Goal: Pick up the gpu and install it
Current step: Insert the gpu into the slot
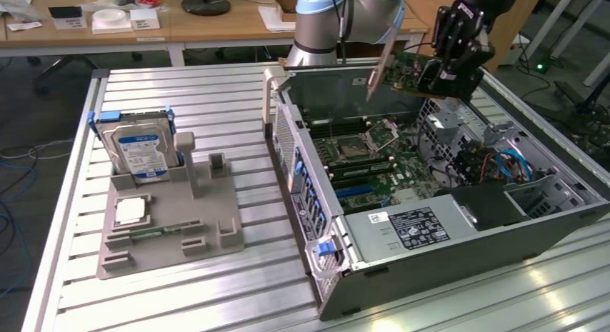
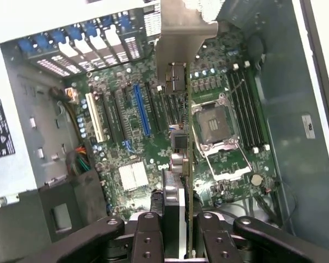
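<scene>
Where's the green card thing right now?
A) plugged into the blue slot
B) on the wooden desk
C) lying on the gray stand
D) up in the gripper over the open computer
D: the gripper is shut on the gpu, holding it in the air above the open computer case.

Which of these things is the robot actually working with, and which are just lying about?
In the job: gripper, holding the gpu above the open computer case; motherboard inside.
Lying about: hard drive, memory stick, both on the grey holder.
</scene>
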Action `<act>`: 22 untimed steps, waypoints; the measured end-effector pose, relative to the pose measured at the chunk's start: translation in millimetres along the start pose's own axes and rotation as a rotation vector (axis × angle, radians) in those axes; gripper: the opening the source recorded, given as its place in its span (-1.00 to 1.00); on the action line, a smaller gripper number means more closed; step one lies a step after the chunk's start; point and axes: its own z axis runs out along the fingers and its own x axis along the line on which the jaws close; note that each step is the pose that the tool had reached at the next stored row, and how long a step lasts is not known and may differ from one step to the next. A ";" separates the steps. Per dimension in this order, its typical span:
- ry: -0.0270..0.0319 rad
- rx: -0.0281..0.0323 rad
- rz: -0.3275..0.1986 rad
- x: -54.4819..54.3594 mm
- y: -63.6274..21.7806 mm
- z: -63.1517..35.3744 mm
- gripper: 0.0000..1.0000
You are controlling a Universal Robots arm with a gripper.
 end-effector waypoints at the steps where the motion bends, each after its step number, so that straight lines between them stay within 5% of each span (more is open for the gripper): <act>1: 0.0004 0.0011 -0.013 0.0 0.0 0.0 -0.44; 9: -0.0033 0.0268 -0.058 0.2 0.0 0.3 -0.44; 15: -0.0064 0.0529 -0.062 0.2 0.0 0.9 -0.44; 22: -0.0064 0.0613 -0.138 0.1 0.0 1.4 -0.44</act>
